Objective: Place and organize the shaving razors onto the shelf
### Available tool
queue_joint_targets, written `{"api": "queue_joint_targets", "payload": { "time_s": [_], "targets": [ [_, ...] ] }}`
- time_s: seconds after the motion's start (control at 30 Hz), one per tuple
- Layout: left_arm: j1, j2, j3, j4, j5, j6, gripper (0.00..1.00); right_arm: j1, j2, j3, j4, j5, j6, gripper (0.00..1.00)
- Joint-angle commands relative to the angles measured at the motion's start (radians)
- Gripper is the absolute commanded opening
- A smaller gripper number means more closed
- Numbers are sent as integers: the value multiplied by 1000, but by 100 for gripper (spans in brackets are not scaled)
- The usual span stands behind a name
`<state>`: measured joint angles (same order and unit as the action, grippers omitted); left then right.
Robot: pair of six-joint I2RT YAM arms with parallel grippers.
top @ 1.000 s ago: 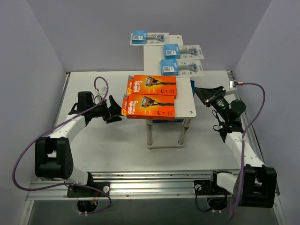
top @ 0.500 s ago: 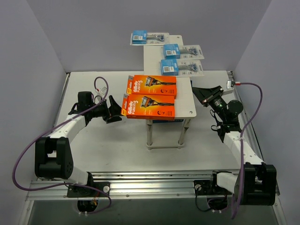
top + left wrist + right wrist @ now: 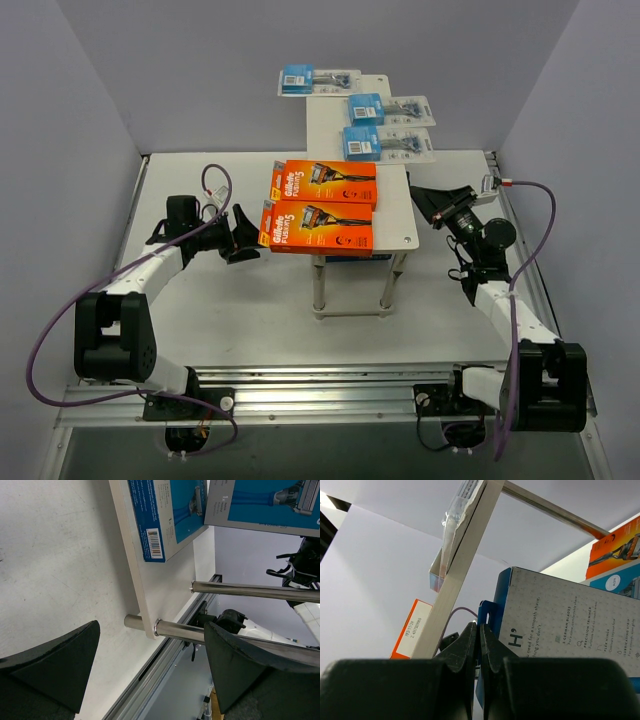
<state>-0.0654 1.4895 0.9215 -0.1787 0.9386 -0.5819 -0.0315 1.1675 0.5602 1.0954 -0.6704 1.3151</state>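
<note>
The shelf (image 3: 400,225) stands mid-table, with a pale top and thin metal legs. Two orange razor boxes (image 3: 325,183) (image 3: 318,228) lie on its near left part. Three blue-card blister packs (image 3: 318,80) (image 3: 390,108) (image 3: 387,143) lie at its far end. A blue box (image 3: 352,257) peeks from the lower tier. My left gripper (image 3: 245,236) is open just left of the nearer orange box, holding nothing. My right gripper (image 3: 420,195) is shut at the shelf's right edge. In the right wrist view its tips (image 3: 480,635) sit just in front of a blue-and-white box (image 3: 560,630).
The left wrist view looks under the shelf: a pale lower board (image 3: 135,565), chrome legs (image 3: 250,590), two blue-and-white boxes (image 3: 170,515) (image 3: 270,505), and the table's rail (image 3: 160,670). Grey walls enclose the table on three sides.
My right arm has crept a little left toward the shelf's right edge, still shut. The left arm and the packs have not moved.
</note>
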Motion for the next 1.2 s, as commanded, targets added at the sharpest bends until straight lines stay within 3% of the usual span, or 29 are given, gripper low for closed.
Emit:
{"api": "queue_joint_targets", "payload": {
  "time_s": [0.0, 0.1, 0.17, 0.33, 0.43, 0.57, 1.17],
  "targets": [
    [-8, 8, 20, -7, -3, 31, 94, 7, 14, -22, 149, -9, 42, 0],
    [-10, 9, 22, -10, -1, 34, 94, 4, 8, -40, 146, -12, 39, 0],
    [-10, 12, 23, -15, -4, 36, 94, -4, -12, -48, 49, -11, -5, 0],
    [-17, 15, 25, -19, -6, 40, 94, -47, -137, 0, -407, 61, -233, 0],
    [-19, 17, 25, -21, -6, 40, 94, -106, -169, 21, -520, 49, -298, 0],
    [-25, 18, 27, -22, -6, 42, 94, -166, -173, 24, -594, 31, -339, 0],
    [-39, 43, 37, -35, -32, 47, 94, -183, -175, 1, -784, 38, -508, 0]
  ]
}}
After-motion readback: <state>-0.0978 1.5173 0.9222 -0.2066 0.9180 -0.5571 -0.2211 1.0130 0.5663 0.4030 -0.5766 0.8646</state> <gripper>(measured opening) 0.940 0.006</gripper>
